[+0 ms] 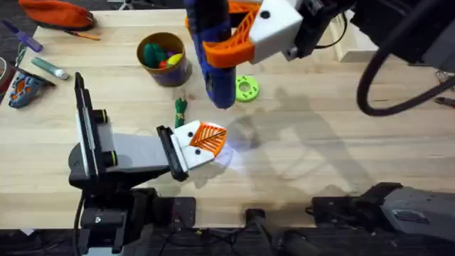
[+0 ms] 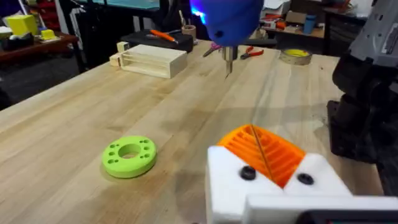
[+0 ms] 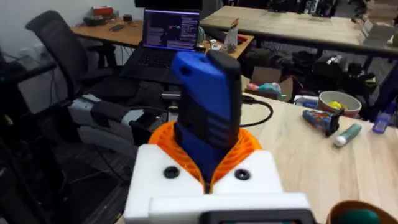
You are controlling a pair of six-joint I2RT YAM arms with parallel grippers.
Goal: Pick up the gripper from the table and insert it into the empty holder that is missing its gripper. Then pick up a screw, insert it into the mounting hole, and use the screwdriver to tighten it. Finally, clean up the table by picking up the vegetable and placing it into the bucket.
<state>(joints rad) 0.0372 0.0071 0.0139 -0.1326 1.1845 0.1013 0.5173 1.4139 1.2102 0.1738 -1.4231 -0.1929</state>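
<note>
The right gripper [image 1: 238,35], white brackets with orange ribbed pads, hangs above the far middle of the light wooden plank table [image 1: 341,142], its jaws clenched on the blue pen-shaped electric screwdriver [image 1: 213,50], which points down with its thin metal tip above the boards. In the right wrist view the blue body [image 3: 208,112] stands wedged between the orange pads. The left gripper [image 1: 205,140] lies low over the near middle of the table, orange wedges pressed together and grasping nothing that I can see; the small loose orange wedge and the white holder cannot be told apart here. Just beyond it, the tiny dark green toy vegetable [image 1: 180,109] lies on the boards, near the round tan-yellow bucket [image 1: 163,58] with its dark lower part, which stands farther off to the left. The bright lime-green ring-shaped disc [image 1: 246,89] sits right of the screwdriver tip. The middle of the right half of the table lies open.
</note>
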